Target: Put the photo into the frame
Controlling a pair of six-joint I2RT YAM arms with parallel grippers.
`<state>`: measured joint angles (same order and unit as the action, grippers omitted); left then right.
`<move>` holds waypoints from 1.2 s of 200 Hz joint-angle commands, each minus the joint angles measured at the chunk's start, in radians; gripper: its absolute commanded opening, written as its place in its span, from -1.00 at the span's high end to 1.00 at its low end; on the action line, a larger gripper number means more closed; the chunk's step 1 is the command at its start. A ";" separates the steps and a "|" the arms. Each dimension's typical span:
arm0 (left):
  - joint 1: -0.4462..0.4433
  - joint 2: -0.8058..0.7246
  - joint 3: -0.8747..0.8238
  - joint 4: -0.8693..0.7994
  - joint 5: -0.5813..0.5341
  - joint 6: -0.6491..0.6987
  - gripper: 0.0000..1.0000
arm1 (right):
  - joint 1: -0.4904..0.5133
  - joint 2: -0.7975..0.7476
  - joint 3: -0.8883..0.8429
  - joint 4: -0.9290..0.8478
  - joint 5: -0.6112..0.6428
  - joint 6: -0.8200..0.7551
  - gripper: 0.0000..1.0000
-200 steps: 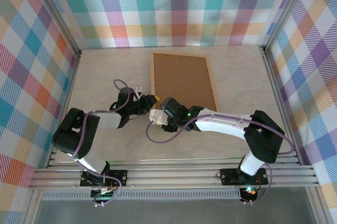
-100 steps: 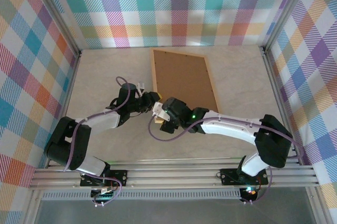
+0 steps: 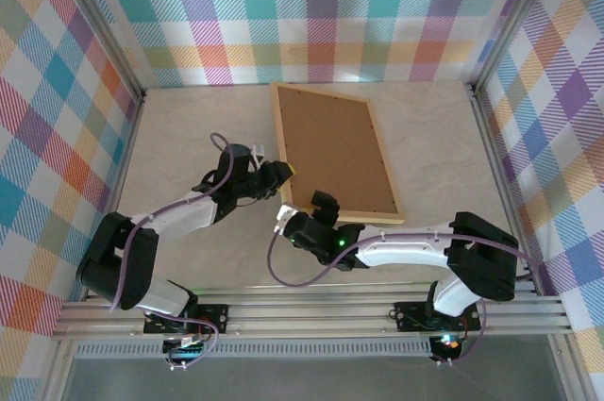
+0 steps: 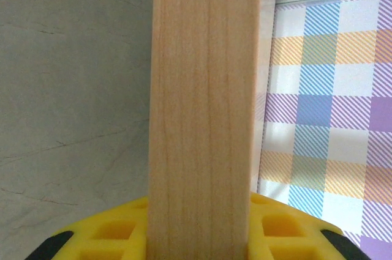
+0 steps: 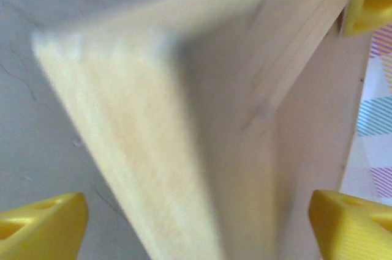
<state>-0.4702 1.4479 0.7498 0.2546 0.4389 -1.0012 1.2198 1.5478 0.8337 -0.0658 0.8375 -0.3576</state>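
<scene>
From above, the frame (image 3: 335, 151) is tilted brown back up, its near end raised off the counter (image 3: 189, 127), the left hand (image 3: 279, 175) gripping its left edge, the right hand (image 3: 321, 208) at its near corner. Left wrist: yellow fingers (image 4: 110, 235) are clamping the wooden rail. Right wrist: the fingers (image 5: 37, 223) are standing wide apart around the blurred corner.

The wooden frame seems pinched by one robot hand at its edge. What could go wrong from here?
The left hand grips the frame only by its thin wooden edge, so it might slip or swing.
The right hand is open around the frame's near corner; a careless move could knock it.
</scene>
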 commanded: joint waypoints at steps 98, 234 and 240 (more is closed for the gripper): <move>-0.005 -0.069 0.047 -0.038 -0.042 -0.041 0.96 | 0.007 0.016 -0.123 0.447 0.167 -0.280 0.43; 0.001 -0.072 0.104 -0.136 -0.070 0.005 -0.99 | -0.003 -0.094 -0.023 0.209 0.101 -0.162 1.00; 0.005 -0.081 0.107 -0.146 -0.071 0.011 -0.99 | -0.009 -0.098 -0.018 0.190 0.093 -0.145 1.00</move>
<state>-0.4706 1.4105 0.8223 0.1699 0.3817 -1.0241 1.2251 1.5009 0.7475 0.1738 0.9905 -0.6415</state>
